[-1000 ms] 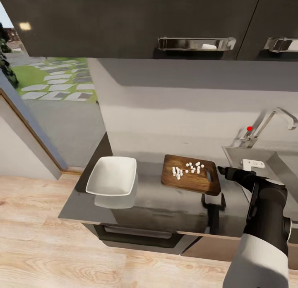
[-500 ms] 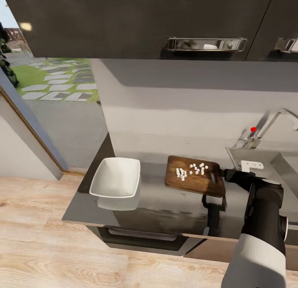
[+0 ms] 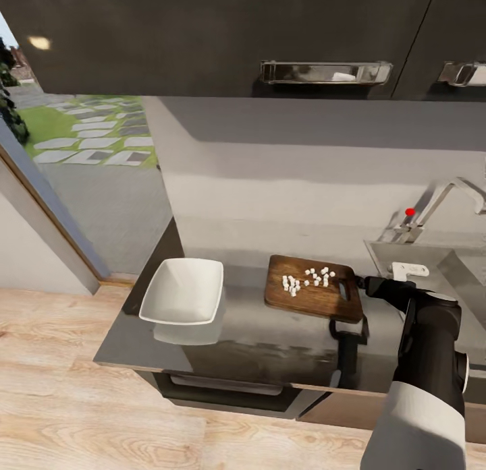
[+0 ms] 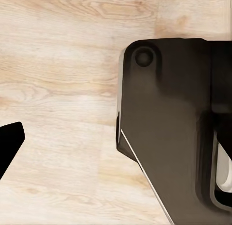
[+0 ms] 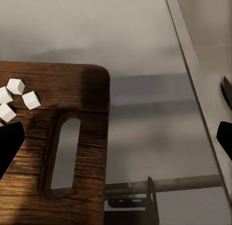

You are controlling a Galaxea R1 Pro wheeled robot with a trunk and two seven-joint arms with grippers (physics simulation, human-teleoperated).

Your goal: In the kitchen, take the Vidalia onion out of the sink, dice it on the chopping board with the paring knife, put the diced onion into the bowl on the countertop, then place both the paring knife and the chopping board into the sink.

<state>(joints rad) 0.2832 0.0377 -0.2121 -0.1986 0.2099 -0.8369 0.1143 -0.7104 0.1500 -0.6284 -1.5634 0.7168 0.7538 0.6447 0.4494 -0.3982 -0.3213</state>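
The chopping board (image 3: 314, 296) lies on the grey countertop (image 3: 256, 335) with diced onion (image 3: 307, 278) scattered on it as tiny white cubes. My right gripper (image 3: 362, 281) hovers at the board's slotted end, open and holding nothing. In the right wrist view the board (image 5: 92, 118), its slot and a few onion cubes (image 5: 19, 97) lie between and ahead of the spread fingertips (image 5: 8, 143). The white bowl (image 3: 182, 292) stands left of the board. The sink (image 3: 449, 264) with its tap (image 3: 442, 197) is at the right. The paring knife is out of view. My left gripper (image 4: 116, 138) hangs over the floor.
Dark wall cabinets with bar handles (image 3: 324, 72) hang above the counter. A small white fitting (image 3: 410, 269) sits in the sink's far left corner. A glass door on the left looks out on a lawn (image 3: 88, 133). Wooden floor (image 3: 61, 402) runs before the counter.
The head view swayed right and back again. My right gripper has edged slightly closer to the board's slotted end; board, onion bits and bowl stay put.
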